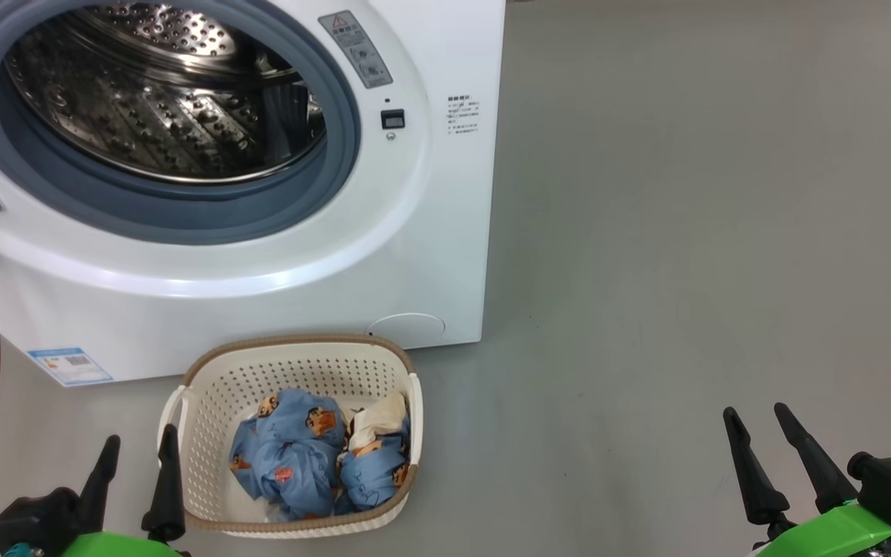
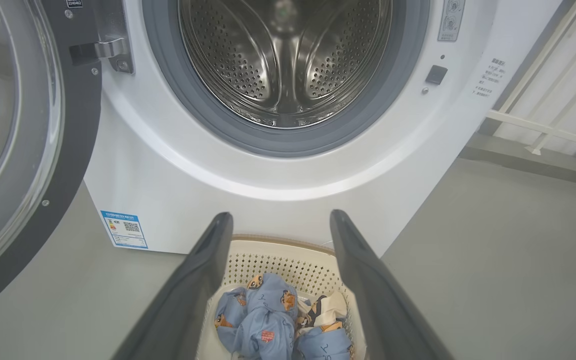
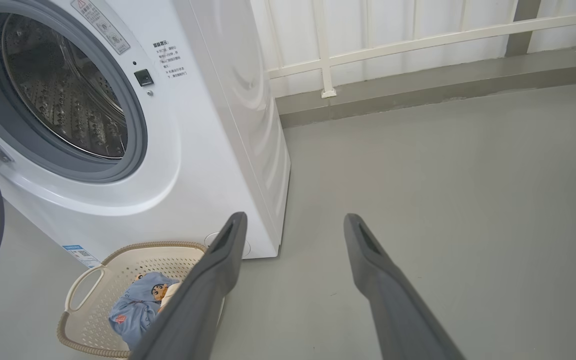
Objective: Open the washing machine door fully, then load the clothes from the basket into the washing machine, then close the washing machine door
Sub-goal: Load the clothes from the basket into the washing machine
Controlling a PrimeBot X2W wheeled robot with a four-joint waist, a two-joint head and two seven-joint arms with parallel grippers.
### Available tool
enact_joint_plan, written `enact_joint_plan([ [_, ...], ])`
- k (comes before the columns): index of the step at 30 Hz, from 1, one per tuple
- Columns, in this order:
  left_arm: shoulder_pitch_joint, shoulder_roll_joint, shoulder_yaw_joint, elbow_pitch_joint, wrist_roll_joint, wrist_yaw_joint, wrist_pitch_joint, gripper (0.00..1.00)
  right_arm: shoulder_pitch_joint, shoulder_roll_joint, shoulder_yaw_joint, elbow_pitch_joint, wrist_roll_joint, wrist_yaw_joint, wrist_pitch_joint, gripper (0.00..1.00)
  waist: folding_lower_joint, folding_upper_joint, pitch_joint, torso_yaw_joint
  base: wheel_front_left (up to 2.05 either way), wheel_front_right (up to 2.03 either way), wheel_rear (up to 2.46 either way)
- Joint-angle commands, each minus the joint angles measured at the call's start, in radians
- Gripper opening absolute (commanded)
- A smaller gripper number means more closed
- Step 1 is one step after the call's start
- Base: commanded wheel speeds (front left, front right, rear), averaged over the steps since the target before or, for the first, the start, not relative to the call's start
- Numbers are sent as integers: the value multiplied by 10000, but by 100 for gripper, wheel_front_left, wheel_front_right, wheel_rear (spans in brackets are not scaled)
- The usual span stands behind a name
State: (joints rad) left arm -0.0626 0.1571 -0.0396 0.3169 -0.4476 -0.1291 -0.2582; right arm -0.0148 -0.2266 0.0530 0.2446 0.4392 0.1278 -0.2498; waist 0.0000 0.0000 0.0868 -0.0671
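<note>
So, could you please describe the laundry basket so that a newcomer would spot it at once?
Start at the big white washing machine. On the grey floor right in front of it stands the basket: cream, perforated, brown-rimmed, holding blue printed clothes.

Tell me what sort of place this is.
Probably a laundry area, perhaps a balcony or utility room: a washing machine with its door open, a basket of clothes on the bare grey floor, and a white railing beyond.

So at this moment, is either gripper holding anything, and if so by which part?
Nothing is held. The left gripper and the right gripper are both open and empty. The clothes lie in the basket.
</note>
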Motion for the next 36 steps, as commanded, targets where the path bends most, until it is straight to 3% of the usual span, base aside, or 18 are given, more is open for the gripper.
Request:
enact_joint_plan([
  [1,-325,281,307,-241,-55,-15,-36,100,-226,-141,221,-232,-83,29,-120,100,0,0,-6,-8,78,-92,13],
  [14,-417,230,479,-248,-34,-15,-36,100,-263,-85,233,-230,-77,29,-120,100,0,0,90,-11,74,-107,33],
  [22,-435,80,504,-240,232,-15,-36,100,-304,-46,260,-236,-70,29,-120,100,0,0,170,19,16,-17,1],
  [36,-979,-23,-406,1052,-8,-15,-36,100,-650,245,335,-398,-145,29,-120,100,0,0,1030,-90,0,0,0],
])
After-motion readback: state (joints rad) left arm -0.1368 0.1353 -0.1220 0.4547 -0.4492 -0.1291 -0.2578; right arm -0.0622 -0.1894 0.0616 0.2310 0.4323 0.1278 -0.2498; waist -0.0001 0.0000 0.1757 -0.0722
